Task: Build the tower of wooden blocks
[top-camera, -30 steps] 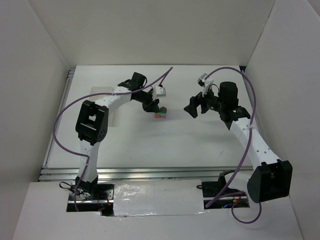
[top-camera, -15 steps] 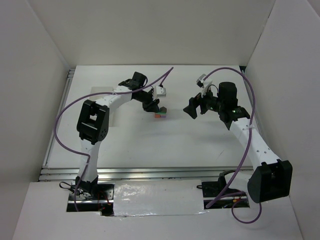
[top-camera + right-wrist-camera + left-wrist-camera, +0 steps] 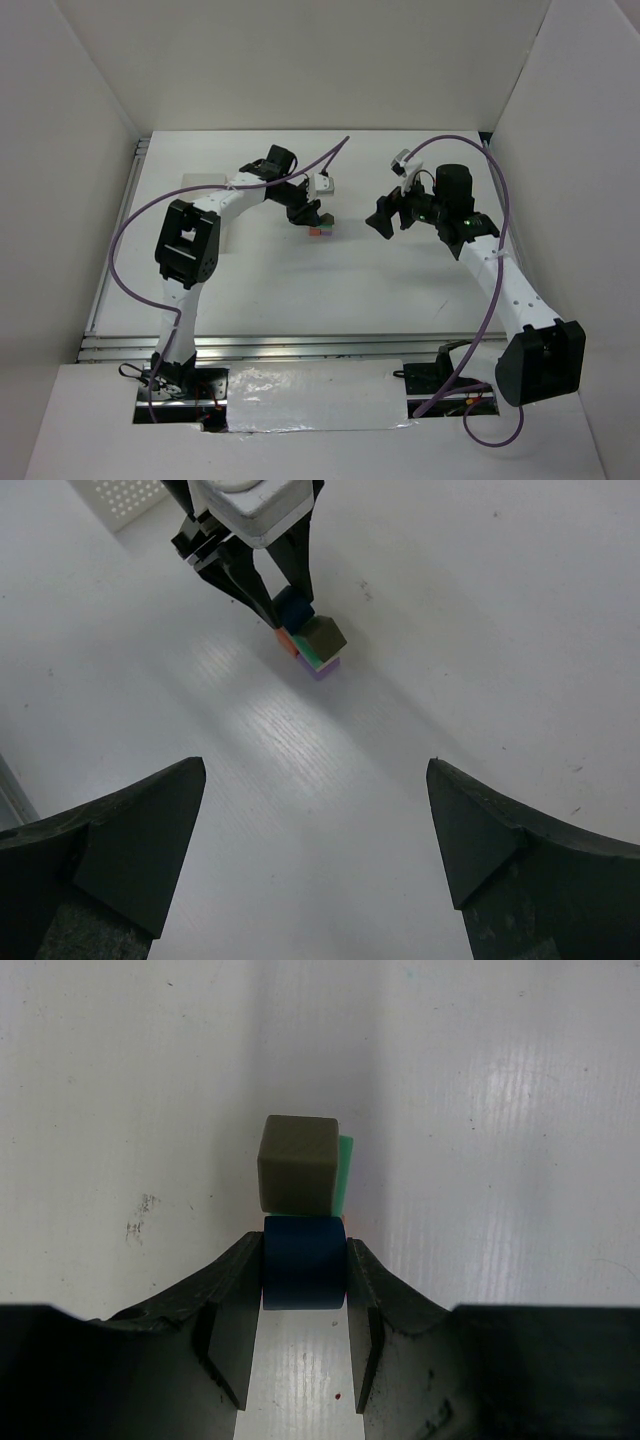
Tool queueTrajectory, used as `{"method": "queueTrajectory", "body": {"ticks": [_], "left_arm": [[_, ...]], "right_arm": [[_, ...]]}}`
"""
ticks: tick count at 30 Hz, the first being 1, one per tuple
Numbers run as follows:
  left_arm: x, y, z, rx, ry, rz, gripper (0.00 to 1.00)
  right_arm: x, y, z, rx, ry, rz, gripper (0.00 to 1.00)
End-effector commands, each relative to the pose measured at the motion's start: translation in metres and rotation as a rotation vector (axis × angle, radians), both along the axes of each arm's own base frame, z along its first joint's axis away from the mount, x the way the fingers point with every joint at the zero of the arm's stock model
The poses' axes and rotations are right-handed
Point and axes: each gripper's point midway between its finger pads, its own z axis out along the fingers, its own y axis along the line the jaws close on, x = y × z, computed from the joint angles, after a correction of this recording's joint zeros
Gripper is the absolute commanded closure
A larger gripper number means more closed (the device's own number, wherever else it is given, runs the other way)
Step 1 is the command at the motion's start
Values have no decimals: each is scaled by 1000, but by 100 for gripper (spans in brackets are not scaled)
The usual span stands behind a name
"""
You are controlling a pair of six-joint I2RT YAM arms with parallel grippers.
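my left jaws grip the dark blue cube (image 3: 303,1272), just beside the olive-grey cube (image 3: 298,1163) that tops the wood block tower (image 3: 318,650), mid-worktop (image 3: 300,290) toward the far edge. my right jaws gape wide, empty. blue looks unreleased, so i judge the build nearly done.

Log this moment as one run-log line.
left tool: shut on dark blue block | right tool: open, empty | olive-grey block: atop green block

Bright even light, soft glare on table (image 3: 520,1110).
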Motion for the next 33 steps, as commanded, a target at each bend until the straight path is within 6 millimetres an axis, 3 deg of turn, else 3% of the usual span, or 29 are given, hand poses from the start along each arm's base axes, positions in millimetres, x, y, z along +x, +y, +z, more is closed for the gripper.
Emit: {"method": "queueTrajectory", "body": {"ticks": [1, 33], "left_arm": [[5, -10, 8, -40, -42, -49, 78], [8, -14, 7, -54, -37, -48, 78]], "right_arm": [[3, 3, 26, 0, -73, 10, 0], [3, 3, 27, -13, -80, 2, 0]]}}
